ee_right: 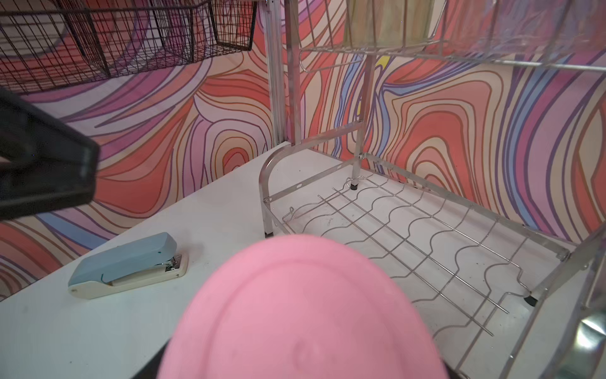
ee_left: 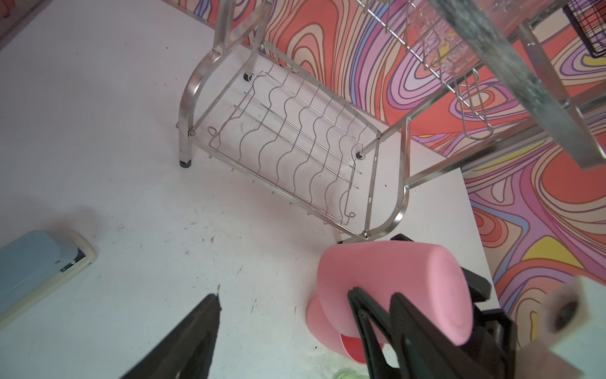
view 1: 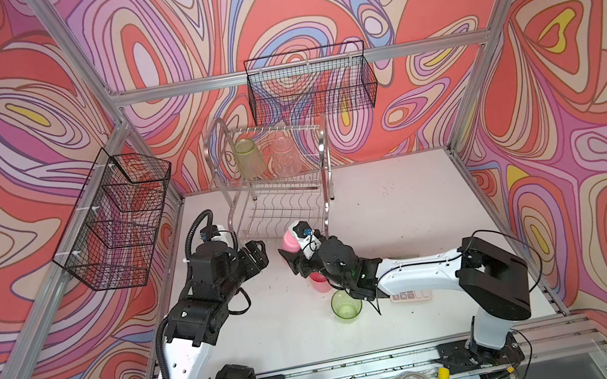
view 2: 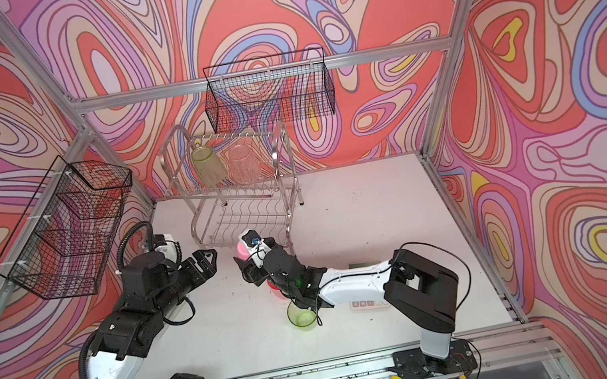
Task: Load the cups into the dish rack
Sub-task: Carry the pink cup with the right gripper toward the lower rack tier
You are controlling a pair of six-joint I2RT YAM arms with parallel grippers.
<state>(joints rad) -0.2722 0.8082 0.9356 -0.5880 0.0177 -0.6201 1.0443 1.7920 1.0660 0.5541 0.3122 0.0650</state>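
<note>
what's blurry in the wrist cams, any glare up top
Right wrist view: pink cup looms soft up close, stapler crisp. Left wrist view: stapler blurred at the edge, dish rack lower shelf sharp. In both top views: even light, no strong glare on the table.

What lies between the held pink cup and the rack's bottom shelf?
Only bare table lies between the pink cup and the rack, shown in the right wrist view.

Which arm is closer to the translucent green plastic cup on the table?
Right: the right arm crosses above the translucent green cup; the left arm sits well apart, leftward.
</note>
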